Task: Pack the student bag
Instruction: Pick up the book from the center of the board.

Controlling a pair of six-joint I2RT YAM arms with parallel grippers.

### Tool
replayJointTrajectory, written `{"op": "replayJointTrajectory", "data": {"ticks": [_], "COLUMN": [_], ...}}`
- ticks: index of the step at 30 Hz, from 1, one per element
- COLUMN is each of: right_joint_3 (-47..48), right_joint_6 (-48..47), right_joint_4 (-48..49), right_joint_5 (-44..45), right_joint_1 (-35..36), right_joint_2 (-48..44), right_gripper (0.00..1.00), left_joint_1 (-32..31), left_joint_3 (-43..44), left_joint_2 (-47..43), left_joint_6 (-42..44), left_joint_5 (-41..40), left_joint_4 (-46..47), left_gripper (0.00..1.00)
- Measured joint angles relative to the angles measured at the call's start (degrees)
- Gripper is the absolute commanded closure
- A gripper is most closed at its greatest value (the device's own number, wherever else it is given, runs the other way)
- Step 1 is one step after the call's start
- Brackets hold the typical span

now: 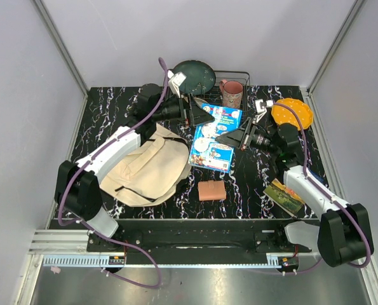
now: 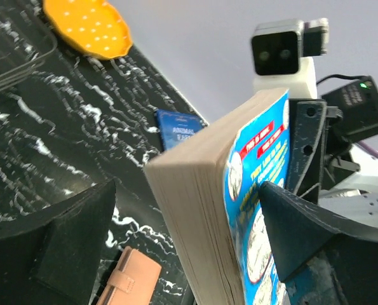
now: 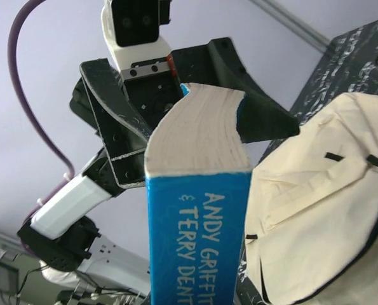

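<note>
The student bag (image 1: 144, 168), cream canvas with black trim, lies flat at the left of the table and also shows in the right wrist view (image 3: 316, 210). A thick blue paperback (image 1: 214, 136) is held up off the table between both arms. My right gripper (image 1: 237, 136) is shut on its right edge, and the spine (image 3: 198, 235) fills the lower middle of that wrist view and hides the fingers. My left gripper (image 1: 198, 114) is open around the book's far end (image 2: 201, 203). One finger (image 2: 68, 241) stands well off the page edge, and the other finger (image 2: 316, 235) is close against the cover.
A tan wallet (image 1: 211, 190) lies in front of the book, also seen below the left gripper (image 2: 128, 283). An orange plate (image 1: 292, 112), a pink mug (image 1: 232, 93), a dark round dish (image 1: 194, 76) and a wire rack (image 1: 238, 75) stand at the back. A thin paperback (image 1: 285, 196) lies near the right arm.
</note>
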Motion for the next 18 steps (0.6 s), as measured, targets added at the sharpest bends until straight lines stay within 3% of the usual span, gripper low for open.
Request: {"op": "replayJointTrajectory", "data": {"ticks": [4, 5, 8, 9, 11, 12, 13, 15, 18], "right_joint_3": [1.09, 1.25, 1.84, 1.99, 2.32, 2.71, 2.99, 3.65, 5.88], "right_joint_6": [0.85, 1.05, 1.14, 1.07, 0.68, 0.22, -0.31, -2.05, -5.05], "right_joint_4": [2.78, 3.65, 4.76, 4.81, 4.52, 3.85, 3.04, 1.31, -4.11], "right_joint_5": [-3.72, -4.42, -6.08, -6.51, -6.82, -6.84, -6.80, -6.69, -6.29], "right_joint_1": [0.00, 0.00, 0.02, 0.02, 0.07, 0.07, 0.07, 0.00, 0.00], "right_joint_2": [0.90, 1.11, 1.84, 2.12, 2.73, 3.21, 3.67, 4.48, 4.70], "right_gripper": [1.00, 1.00, 1.00, 1.00, 0.98, 0.97, 0.91, 0.80, 0.44], "left_joint_1": [0.02, 0.02, 0.02, 0.02, 0.02, 0.00, 0.00, 0.02, 0.24], "left_joint_3": [-0.17, -0.37, -1.07, -1.18, -1.51, -1.53, -1.55, -1.55, -1.55], "left_joint_2": [0.61, 0.76, 1.31, 1.44, 1.51, 1.51, 1.51, 1.44, 1.38], "left_joint_6": [-3.19, -4.24, -7.21, -7.80, -8.90, -9.31, -9.73, -9.60, -9.38], "left_joint_5": [5.25, 6.38, 9.64, 10.43, 11.63, 12.20, 12.70, 13.00, 12.31], "left_joint_4": [7.19, 9.07, 13.88, 14.80, 15.96, 16.52, 17.14, 17.77, 16.63], "left_gripper": [0.02, 0.08, 0.31, 0.50, 0.72, 0.92, 1.00, 1.00, 1.00]}}
